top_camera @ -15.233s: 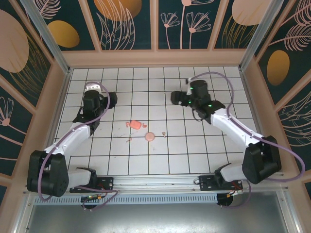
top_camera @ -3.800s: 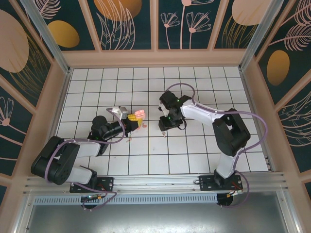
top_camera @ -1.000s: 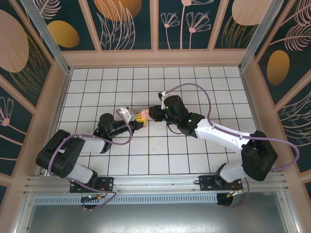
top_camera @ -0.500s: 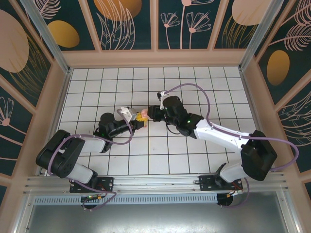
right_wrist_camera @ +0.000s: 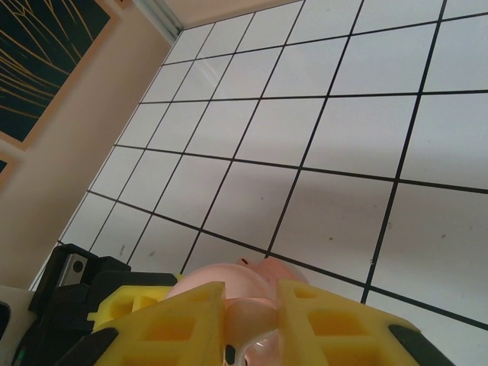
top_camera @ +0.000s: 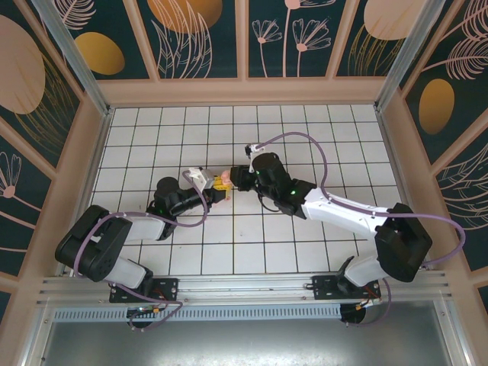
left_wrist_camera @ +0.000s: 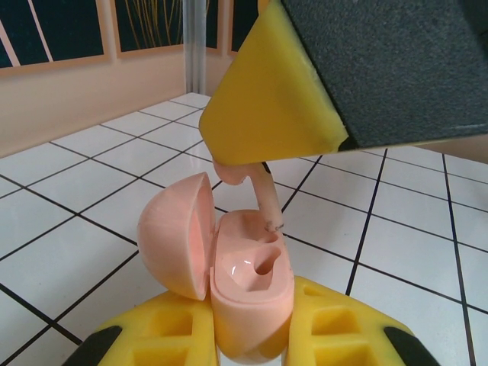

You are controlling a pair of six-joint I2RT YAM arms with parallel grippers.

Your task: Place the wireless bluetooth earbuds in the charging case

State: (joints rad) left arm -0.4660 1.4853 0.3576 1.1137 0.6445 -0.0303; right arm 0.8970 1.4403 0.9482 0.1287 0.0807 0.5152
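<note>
Left wrist view: left claw (left_wrist_camera: pixel 252 339) clamps the charging case (left_wrist_camera: pixel 248 301) upright, lid (left_wrist_camera: pixel 174 232) swung open toward nine o'clock, steadying its socket. Right claw (right_wrist_camera: pixel 248 324), pinched on an earbud (left_wrist_camera: pixel 264 200), holds the stem tip at the socket from twelve o'clock, ready for insertion.

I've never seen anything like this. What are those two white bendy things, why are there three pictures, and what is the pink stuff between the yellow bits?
The white things are two robot arms, bolted at the near edge of a tiled table. One picture looks down from above. The other two come from small cameras on each arm's wrist, so each sees its own yellow-padded fingers close up. The left hand is shut on a little pink charging case, whose lid stands open to one side. The right hand pinches a pale-pink earbud and holds it over the case, stem pointing down toward an open socket. It is not seated yet. From above, the two hands meet near the table's middle.
</note>
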